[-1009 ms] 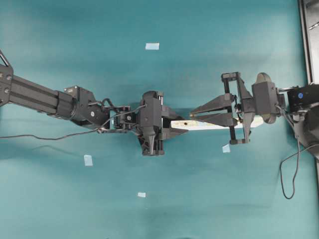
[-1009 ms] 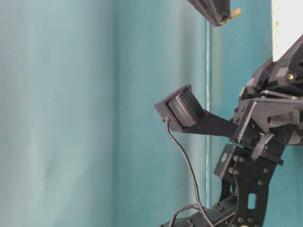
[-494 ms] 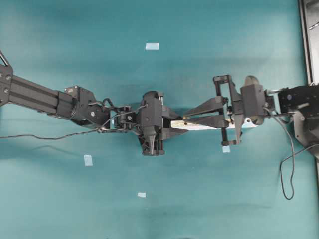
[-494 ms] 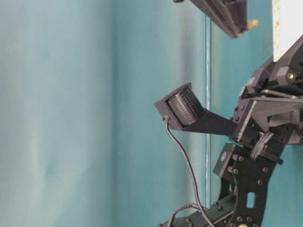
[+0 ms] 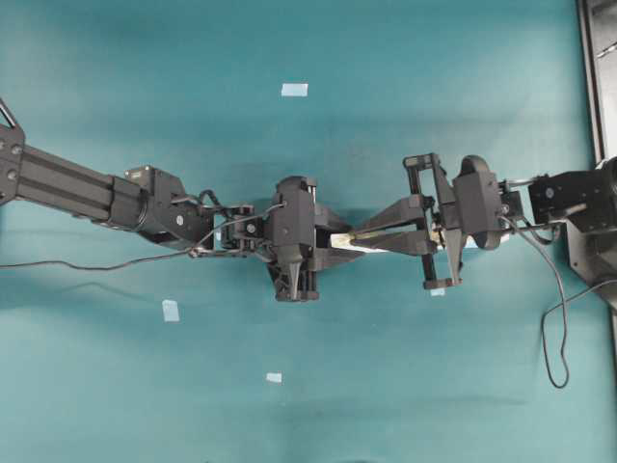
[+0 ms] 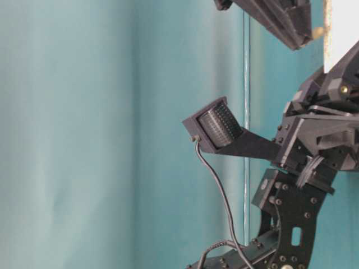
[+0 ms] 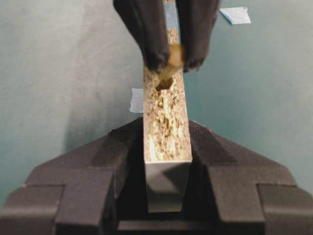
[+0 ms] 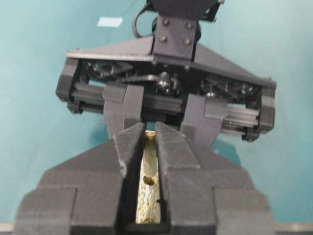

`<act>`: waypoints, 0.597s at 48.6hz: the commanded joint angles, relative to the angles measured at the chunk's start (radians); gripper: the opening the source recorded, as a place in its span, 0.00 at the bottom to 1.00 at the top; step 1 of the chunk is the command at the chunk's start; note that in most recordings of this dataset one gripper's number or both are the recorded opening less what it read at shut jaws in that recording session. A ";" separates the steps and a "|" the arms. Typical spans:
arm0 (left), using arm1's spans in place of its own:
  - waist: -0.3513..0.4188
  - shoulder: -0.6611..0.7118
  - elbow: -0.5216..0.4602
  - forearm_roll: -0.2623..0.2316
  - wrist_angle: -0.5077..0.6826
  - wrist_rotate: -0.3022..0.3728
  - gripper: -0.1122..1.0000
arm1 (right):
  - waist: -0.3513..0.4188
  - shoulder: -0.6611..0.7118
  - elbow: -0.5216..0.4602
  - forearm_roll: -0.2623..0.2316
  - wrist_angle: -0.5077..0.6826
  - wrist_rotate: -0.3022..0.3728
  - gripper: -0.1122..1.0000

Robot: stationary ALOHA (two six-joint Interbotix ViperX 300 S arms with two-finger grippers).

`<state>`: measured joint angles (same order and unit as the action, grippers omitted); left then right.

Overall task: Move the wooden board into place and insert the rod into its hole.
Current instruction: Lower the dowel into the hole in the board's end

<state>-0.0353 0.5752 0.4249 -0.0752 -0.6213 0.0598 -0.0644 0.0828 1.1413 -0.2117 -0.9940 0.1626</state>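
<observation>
The wooden board (image 7: pixel 166 122) is clamped on edge (speckled side up) by the left gripper (image 7: pixel 166 161) at mid-frame. The rod (image 7: pixel 171 62) is pinched by the right gripper (image 7: pixel 168 61), its tip at the board's hole (image 7: pixel 164 83).

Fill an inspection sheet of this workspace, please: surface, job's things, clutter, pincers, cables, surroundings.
Surface: teal table, bare apart from tape scraps.
Job's things: board stands on edge, speckled side up, clamped at one end; its hole is open. Rod is tilted, its tip at the hole's mouth, not yet in.
Clutter: pale-blue tape scraps.
Pincers: left pincer shut on the board; right pincer shut on the rod, over the board.
Cables: one black cable along the left arm; another loops by the right arm.
Surroundings: dark frame at the table's right edge.
</observation>
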 commanded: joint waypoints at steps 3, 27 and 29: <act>0.000 -0.028 -0.011 0.003 0.005 0.006 0.32 | 0.002 0.002 -0.017 0.005 -0.003 0.000 0.18; -0.003 -0.029 -0.005 0.003 0.005 0.006 0.32 | 0.003 0.014 0.011 0.014 0.011 0.005 0.18; -0.003 -0.029 -0.005 0.003 0.005 0.006 0.32 | 0.003 0.012 0.014 0.015 0.011 0.005 0.18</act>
<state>-0.0353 0.5752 0.4249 -0.0752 -0.6182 0.0598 -0.0644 0.1043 1.1474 -0.2010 -0.9863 0.1657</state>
